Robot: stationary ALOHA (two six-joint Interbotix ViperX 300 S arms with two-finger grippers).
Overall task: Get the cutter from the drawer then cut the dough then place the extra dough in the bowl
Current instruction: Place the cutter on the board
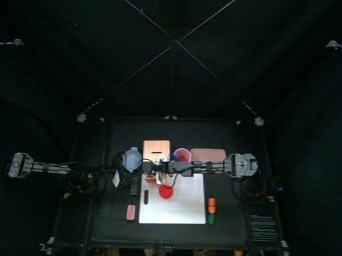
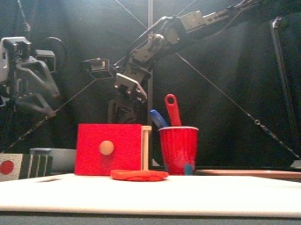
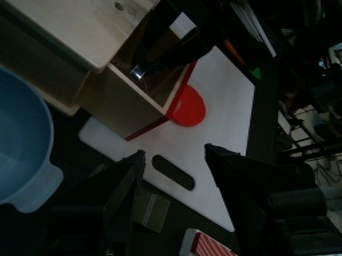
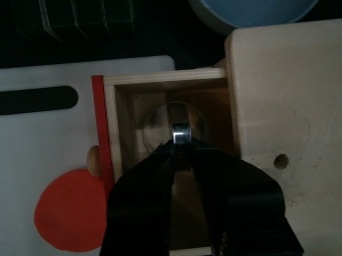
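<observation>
Right pincer (image 4: 178,146): pinched narrow on the cutter (image 4: 181,118) by its flat strap handle, inside the open drawer (image 4: 139,105)
Advice: lift straight up, clear of the drawer walls
Left pincer (image 3: 181,178): spread wide, near the wooden box (image 3: 67,40)

We see two black jointed arms. The left arm (image 2: 30,75) ends in a bulky grey and black head, and the right arm (image 2: 165,33) has dark links with pale silver joints. Our wrist views show the left gripper (image 3: 181,172) with broad matt black jaws, the right gripper (image 4: 178,145) with long, tapering, faintly glossy black ones
</observation>
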